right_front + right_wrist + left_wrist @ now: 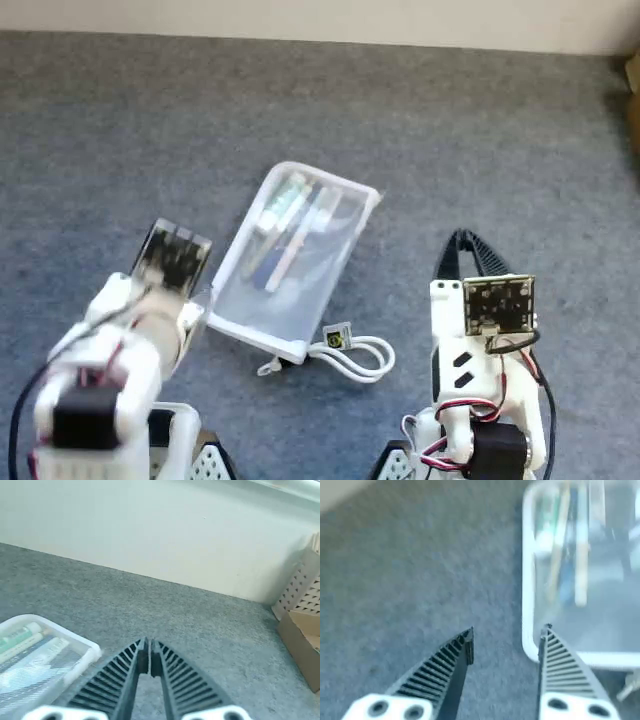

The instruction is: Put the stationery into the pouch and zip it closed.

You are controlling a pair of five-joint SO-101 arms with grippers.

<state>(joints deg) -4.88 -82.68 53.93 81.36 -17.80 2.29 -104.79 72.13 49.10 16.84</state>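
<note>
While the left gripper (505,635) hangs with its jaws half open well above the bench (120,130), one fingertip sits over the white-edged near-left corner of the pouch (270,320) and the other over bare bench to the left of it. The clear pouch lies flat mid-bench, running from near-left to far-right. The stationery (285,230) already lies inside it, bunched toward the far end. A white strap (355,355) loops out on the bench from the pouch's near-right corner, and a small tab (266,368) shows at the near edge. Whether the zip is open or shut I cannot tell. If zipping is the step in hand, it would go best with this gripper pinching only the corner seam, clear of the pens, so the thin film is held flat against the pull. The tab should then be drawn low and straight along the near edge so the pouch is not dragged sideways. The left arm leans forward from its near-left base, wrist pitched down over that corner. The right gripper (149,652) is closed on nothing and points toward the far wall. Its arm stands upright at the near right, raised off the bench and well apart from the pouch.
</note>
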